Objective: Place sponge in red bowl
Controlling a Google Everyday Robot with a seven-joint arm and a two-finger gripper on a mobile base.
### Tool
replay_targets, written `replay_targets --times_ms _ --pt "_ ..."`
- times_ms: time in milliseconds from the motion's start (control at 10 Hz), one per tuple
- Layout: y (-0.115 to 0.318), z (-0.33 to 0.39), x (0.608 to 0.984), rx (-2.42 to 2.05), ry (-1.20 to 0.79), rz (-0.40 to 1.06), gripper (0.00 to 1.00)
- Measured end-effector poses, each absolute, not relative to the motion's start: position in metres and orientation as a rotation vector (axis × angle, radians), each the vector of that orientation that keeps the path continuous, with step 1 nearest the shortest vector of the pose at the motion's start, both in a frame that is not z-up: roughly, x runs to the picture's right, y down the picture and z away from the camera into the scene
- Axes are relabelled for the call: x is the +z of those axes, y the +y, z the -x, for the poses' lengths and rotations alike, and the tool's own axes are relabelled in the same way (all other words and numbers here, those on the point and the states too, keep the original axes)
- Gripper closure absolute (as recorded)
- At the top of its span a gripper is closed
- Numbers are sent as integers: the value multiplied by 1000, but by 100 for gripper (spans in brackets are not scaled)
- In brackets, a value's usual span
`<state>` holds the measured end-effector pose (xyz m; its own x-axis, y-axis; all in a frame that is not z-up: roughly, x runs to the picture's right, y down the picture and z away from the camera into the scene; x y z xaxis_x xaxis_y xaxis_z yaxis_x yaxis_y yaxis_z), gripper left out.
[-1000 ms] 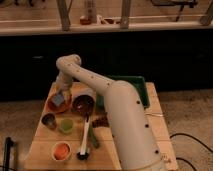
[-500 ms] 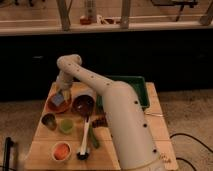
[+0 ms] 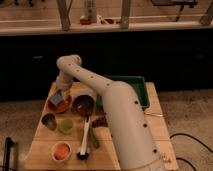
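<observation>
Hovering my gripper [image 3: 59,94] low over the red bowl [image 3: 52,107], sponge [image 3: 57,99] beneath it, so it lands inside; whether it grips, I cannot tell.

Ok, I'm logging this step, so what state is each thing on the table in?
gripper: low over the red bowl, at the sponge.
sponge: inside the red bowl's rim, under the gripper.
red bowl: upright.
brown bowl: upright, beside the red bowl.
white bowl: upright, orange contents.
green cup: upright.
green tray: flat, partly behind the arm.
</observation>
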<state>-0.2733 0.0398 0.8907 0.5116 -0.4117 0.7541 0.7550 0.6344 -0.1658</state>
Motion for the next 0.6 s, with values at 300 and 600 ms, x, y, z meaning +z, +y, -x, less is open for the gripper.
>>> replay_targets --times_ms 300,600 --pt "40 273 890 -741 -740 521 20" --pt "38 273 889 -742 -740 520 20"
